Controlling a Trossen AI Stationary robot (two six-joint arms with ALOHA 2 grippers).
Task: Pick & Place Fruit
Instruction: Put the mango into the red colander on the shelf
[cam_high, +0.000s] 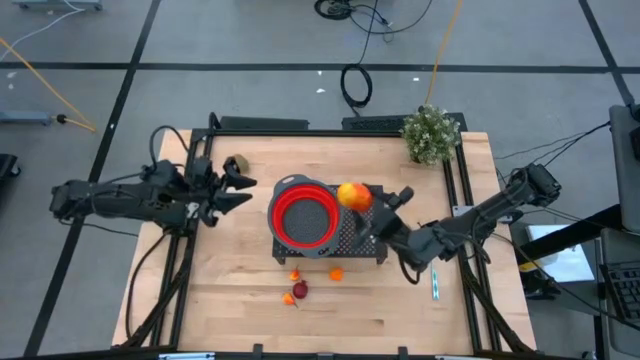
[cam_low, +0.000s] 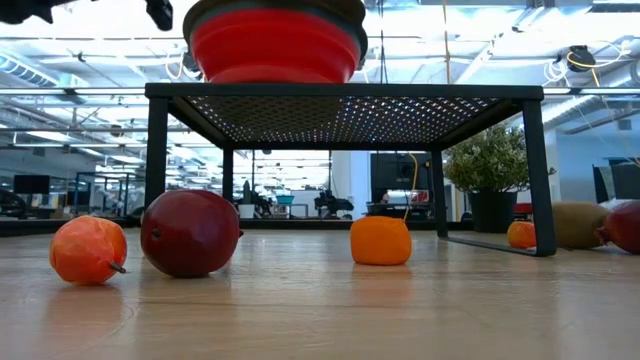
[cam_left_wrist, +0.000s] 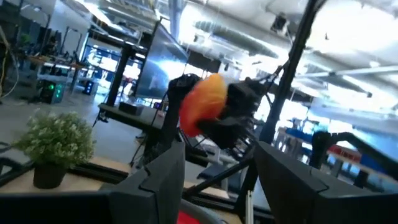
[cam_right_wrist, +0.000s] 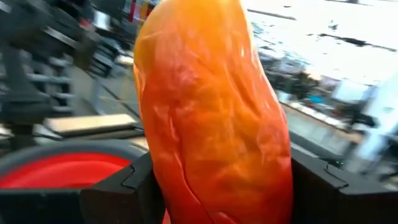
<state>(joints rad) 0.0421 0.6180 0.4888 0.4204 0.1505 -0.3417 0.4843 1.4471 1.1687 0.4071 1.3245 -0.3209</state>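
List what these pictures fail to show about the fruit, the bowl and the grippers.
- Inside of the red bowl: in the low view only its outer wall shows, above the black rack.
- Mango: right wrist view, cut off by the picture's edges.
- Left gripper: left wrist view, cut off by the picture's lower edge.
- Brown fruit: low view, partly behind the dark red fruit.

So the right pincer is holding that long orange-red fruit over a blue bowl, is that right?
Not quite: the bowl is red, not blue, as the high view shows. The right pincer does hold the long orange-red fruit at its rim.
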